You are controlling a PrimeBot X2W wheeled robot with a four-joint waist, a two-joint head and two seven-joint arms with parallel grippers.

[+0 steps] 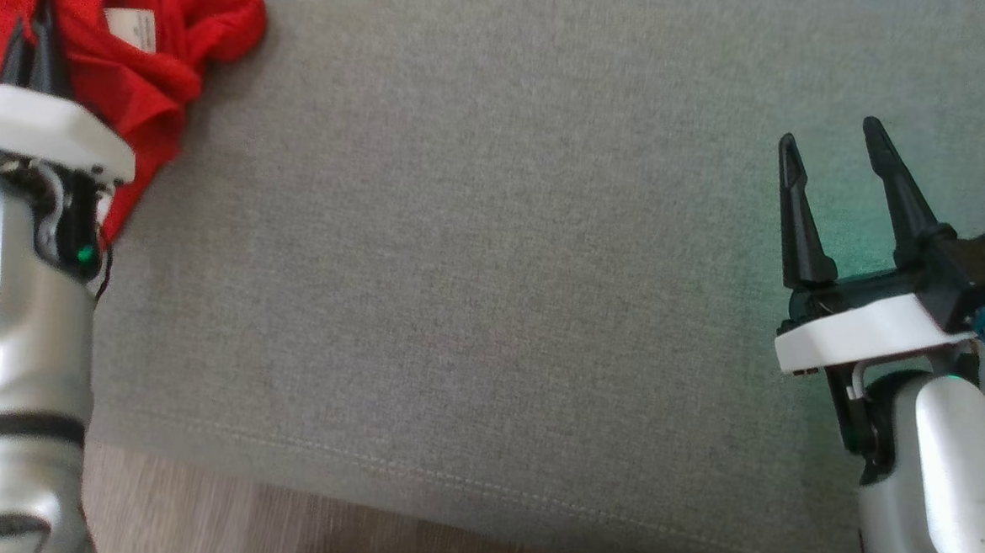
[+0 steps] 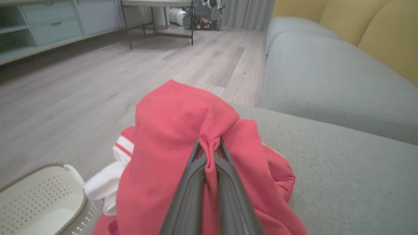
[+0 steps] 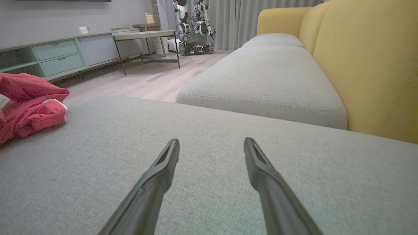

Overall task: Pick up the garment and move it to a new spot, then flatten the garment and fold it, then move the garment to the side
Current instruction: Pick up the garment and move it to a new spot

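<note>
The left tool (image 1: pixel 35 33) is clamped on a fold of the red garment (image 1: pixel 162 65), bunched at 10 o'clock on the grey sofa cushion (image 1: pixel 493 268), while the right tool (image 1: pixel 830 134), jaws apart and empty, sits at 3 o'clock with the garment well apart toward its 9 o'clock.

A grey sofa seat (image 1: pixel 493 268) with a yellow backrest (image 3: pixel 365 65) stands on pale wood floor (image 2: pixel 98 81), a perforated basket (image 2: pixel 39 195) beside it, a cabinet (image 3: pixel 55 55) with 2 drawers and a metal-legged table (image 3: pixel 147 36) beyond.
</note>
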